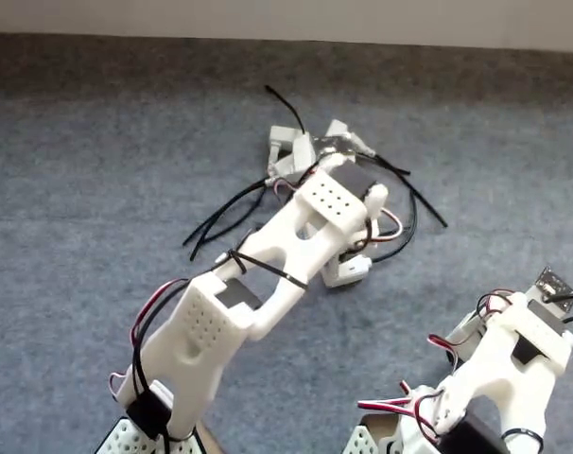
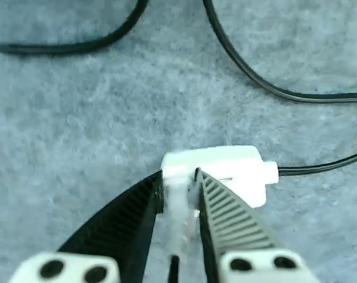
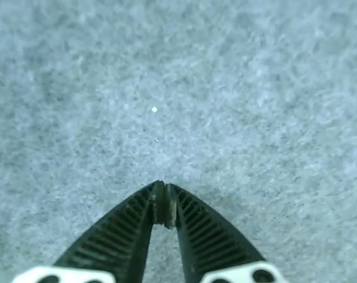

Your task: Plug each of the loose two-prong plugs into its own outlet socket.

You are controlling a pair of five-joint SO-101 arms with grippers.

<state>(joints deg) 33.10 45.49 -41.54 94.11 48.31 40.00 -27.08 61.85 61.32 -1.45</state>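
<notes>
Grey, felt-like cloth covers the table (image 1: 78, 189) from edge to edge. The left arm (image 1: 268, 255), white and the biggest thing on it, stretches from the near left corner up to the middle of the table. The right arm (image 1: 504, 369), also white with red and black wiring, sits folded at the near right, well apart from the tangle in the middle.

Black cords (image 1: 230, 213) loop and cross on the cloth around the end of the left arm, some running off to the left and one sweeping round to the right. A cluster of white parts (image 1: 291, 151) lies just beyond the left arm's wrist, on the far side of it, with cords leading into it; which are plugs and which are sockets I cannot tell. A small white block (image 1: 348, 270) peeks out beside the wrist on the near side, and I cannot tell whether it is the piece being gripped.

In the left wrist view a white outlet socket lies flat on the cloth with its thin black cord running away from one end. The left claw (image 2: 178, 177) is opening around a separate white plug, its ribbed black fingers (image 2: 222, 206) on either side.

The right claw (image 3: 165, 200) hangs over bare cloth with its tips together and nothing between them. A tiny pale speck (image 3: 154, 109) lies on the cloth beyond it.
</notes>
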